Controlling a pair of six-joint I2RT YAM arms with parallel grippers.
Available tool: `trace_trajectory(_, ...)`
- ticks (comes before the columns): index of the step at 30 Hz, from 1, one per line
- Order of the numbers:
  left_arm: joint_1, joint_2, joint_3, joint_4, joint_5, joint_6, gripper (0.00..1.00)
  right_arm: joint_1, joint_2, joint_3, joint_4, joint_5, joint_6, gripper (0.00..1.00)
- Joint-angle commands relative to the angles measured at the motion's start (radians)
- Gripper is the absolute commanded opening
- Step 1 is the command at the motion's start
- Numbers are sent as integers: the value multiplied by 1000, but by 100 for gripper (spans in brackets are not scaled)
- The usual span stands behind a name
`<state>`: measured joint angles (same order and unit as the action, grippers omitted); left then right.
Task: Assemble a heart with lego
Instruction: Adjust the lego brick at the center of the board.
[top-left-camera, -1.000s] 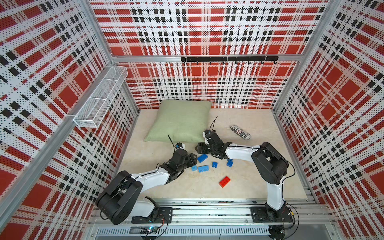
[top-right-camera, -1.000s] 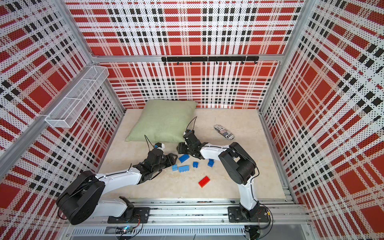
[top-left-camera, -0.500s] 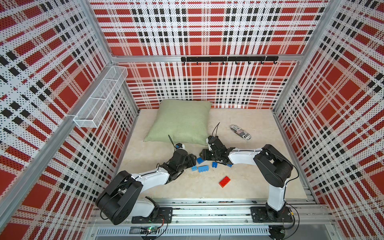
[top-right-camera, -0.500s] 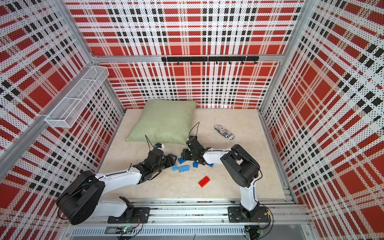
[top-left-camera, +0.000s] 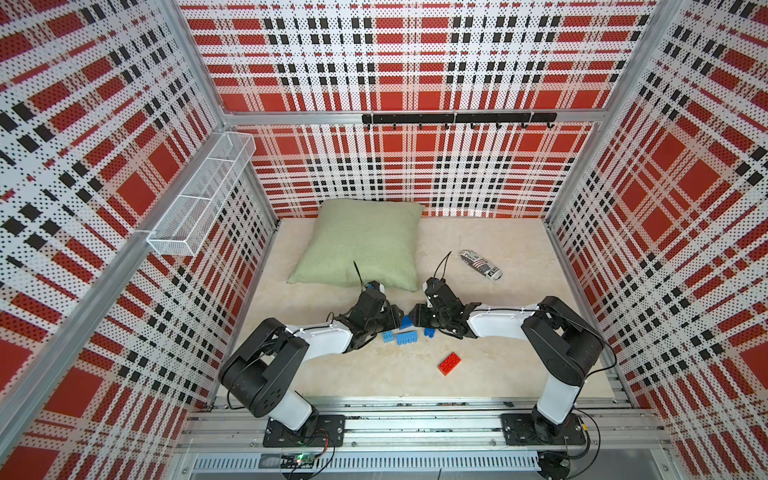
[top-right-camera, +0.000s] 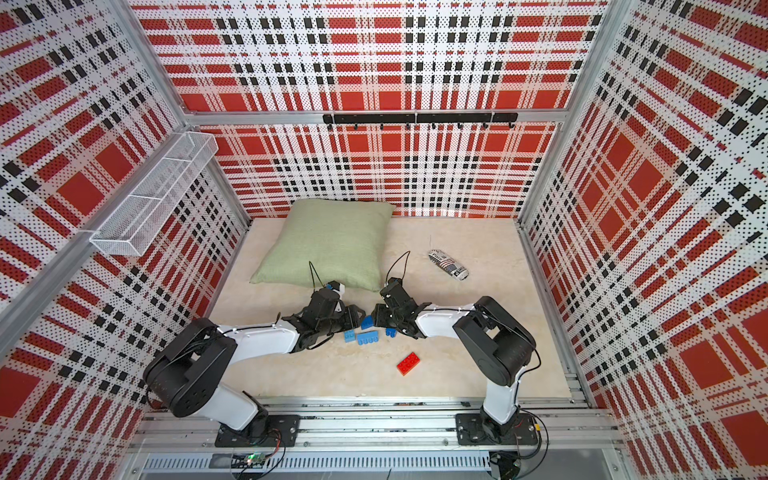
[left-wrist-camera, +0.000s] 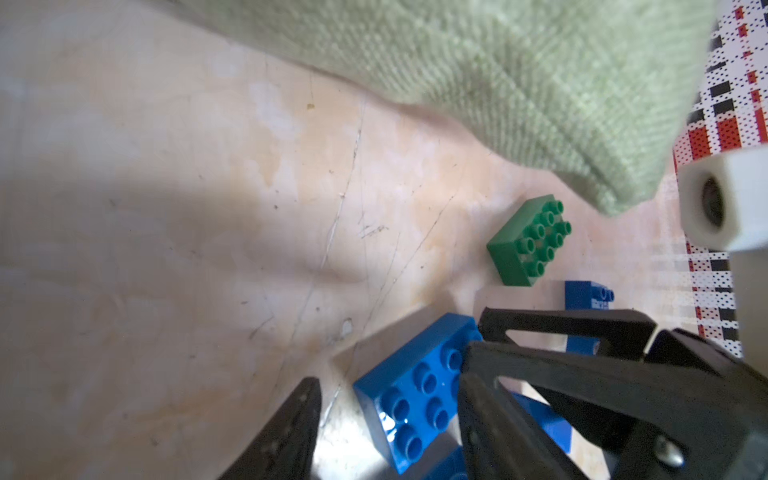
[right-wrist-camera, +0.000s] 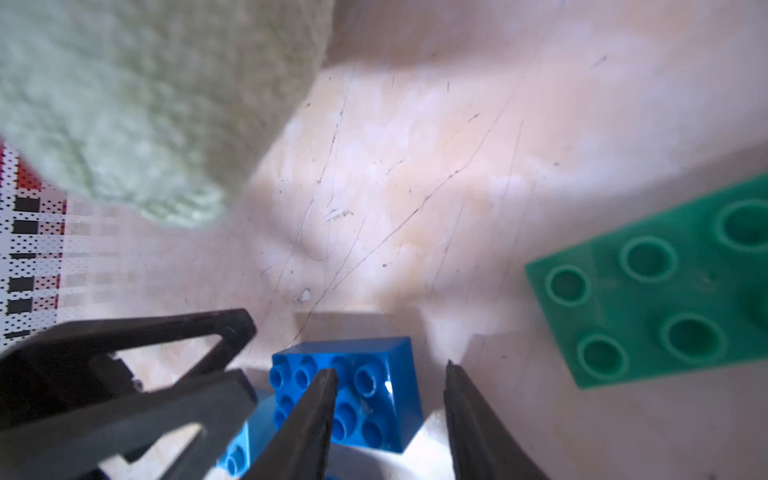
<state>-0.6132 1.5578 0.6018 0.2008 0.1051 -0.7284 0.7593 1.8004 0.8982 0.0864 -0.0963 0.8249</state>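
Lego (top-left-camera: 406, 338) near pillow (top-left-camera: 361, 245) front edge

Both arms stretch low and inward, grippers almost tip to tip.
Left gripper (top-left-camera: 395, 318) and right gripper (top-left-camera: 415, 319) face each other, the jaws of each parted.

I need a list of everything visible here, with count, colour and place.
pillow: one, pale green, back left.
newsprint-patterned item: one, black-white-red, right of pillow.
blue lego bricks: four visible, dark and light, by the grippers.
red lego brick: one, red, nearer the front.
green lego brick: one, green, near pillow corner.
wire basket: one, white, left wall.
hook rail: one, black, back wall.
left gripper: one, black, open at a blue brick.
right gripper: one, black, open over that brick.
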Motion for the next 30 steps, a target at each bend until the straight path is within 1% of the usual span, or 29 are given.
trace_trajectory(1, -23, 24, 29, 9, 33, 16, 58, 6, -28, -14, 36, 7, 20, 45)
trace_trajectory(6, -27, 94, 82, 17, 89, 25, 58, 0, -74, -44, 33, 33, 34, 43)
trace_trajectory(10, -26, 135, 127, 14, 104, 36, 56, -9, -98, -73, 33, 29, 55, 43)
trace_trajectory(14, -28, 159, 164, 2, 94, 46, 53, -24, -133, -109, 47, 40, 66, 43)
trace_trajectory(16, -26, 153, 169, -10, 74, 54, 53, -25, -146, -109, 39, 50, 54, 44)
trace_trajectory(20, -25, 123, 170, -58, 9, 73, 53, -25, -156, -91, 5, 46, 21, 49)
trace_trajectory(24, -22, 72, 146, -84, -46, 74, 53, -26, -193, -86, -70, 79, -26, 53)
trace_trajectory(30, -22, -7, 83, -63, -72, 60, 54, -10, -278, -136, -151, 79, -117, 59)
